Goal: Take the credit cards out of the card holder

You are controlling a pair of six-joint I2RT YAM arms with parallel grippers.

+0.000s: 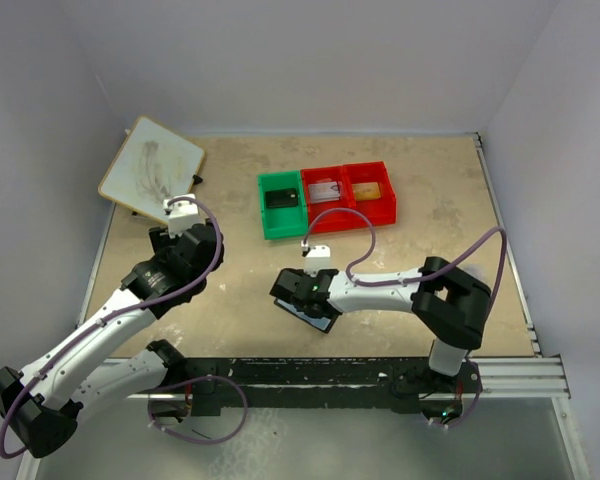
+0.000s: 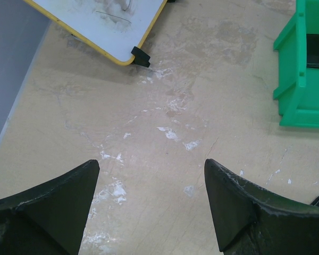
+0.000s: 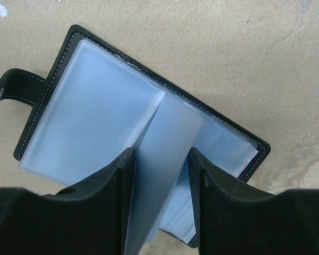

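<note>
The card holder point(image 3: 95, 106) lies open on the table, black outside with pale grey-blue sleeves and a black tab point(image 3: 10, 87) at its left. My right gripper point(image 3: 160, 159) is down on it, its jaws partly open with one upright sleeve leaf point(image 3: 167, 138) between them. No card shows in the sleeves. In the top view the holder point(image 1: 320, 320) sticks out under the right gripper point(image 1: 300, 292). A dark card point(image 1: 282, 198) lies in the green bin point(image 1: 265, 215). My left gripper point(image 2: 151, 170) is open and empty over bare table, to the left.
Two red bins point(image 1: 385, 210) with a card-like item in each stand next to the green bin point(image 2: 292, 85) at the back. A yellow-edged whiteboard point(image 1: 150, 165) lies at the back left, its corner in the left wrist view point(image 2: 95, 21).
</note>
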